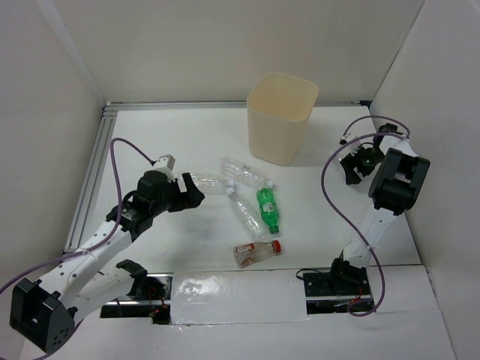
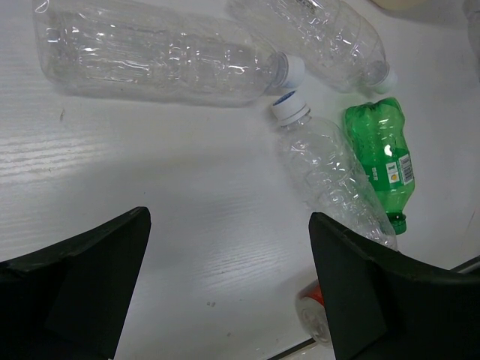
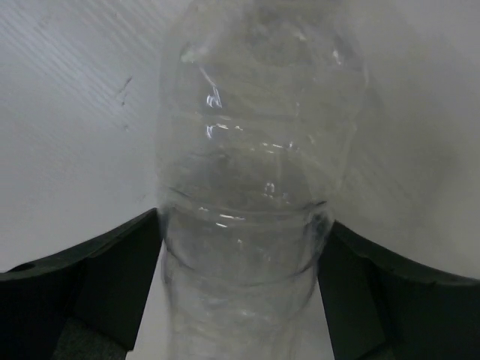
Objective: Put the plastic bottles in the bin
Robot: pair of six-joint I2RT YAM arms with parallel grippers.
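Desk [image 1: 187, 135]: white top, walled by pale panels on three sides.

Bin [image 1: 281, 116]: tall cream container, upright at the rear centre of the desk, rounded-square mouth facing up.

Left hand [image 1: 193, 192]: black, raised over the desk left of centre. It is released, with the fingers spread wide and only bare desk between them. It points toward the bottle cluster.

Right hand [image 3: 245, 221]: low at the right side of the desk, to the right of the bin. Its black fingers flank a bracketed clear bottle [image 3: 255, 135], close against both sides. Whether they are clenched on it cannot be told.

Long clear bottle [image 1: 210, 181]: lying on the desk just ahead of the left hand.

Rear clear bottle [image 1: 246, 172]: lying just in front of the bin, near the long one's capped end.

Middle clear bottle [image 1: 244, 212]: lying at the centre, its white cap toward the other two.

Green bottle [image 1: 268, 208]: lying just beside the middle clear bottle, on its right.

Red-capped bottle [image 1: 257, 253]: smallest item, red-and-white label, lying nearest the arm bases and apart from the others.
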